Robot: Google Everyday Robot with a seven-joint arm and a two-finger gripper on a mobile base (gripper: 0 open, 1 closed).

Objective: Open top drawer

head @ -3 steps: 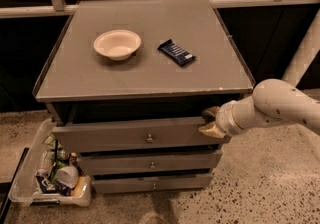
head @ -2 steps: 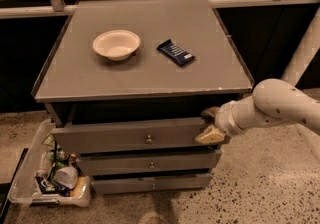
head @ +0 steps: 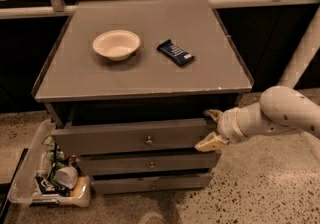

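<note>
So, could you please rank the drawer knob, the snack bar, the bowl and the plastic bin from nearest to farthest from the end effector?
The end effector is at the right end of the top drawer.
1. The knob, on the drawer front to its left.
2. The snack bar, on the tabletop above.
3. The bowl, farther left on the tabletop.
4. The plastic bin, on the floor, far left.

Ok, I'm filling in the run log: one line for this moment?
top drawer: partly out | gripper: open, at its right end | cabinet top: bowl, dark packet
</note>
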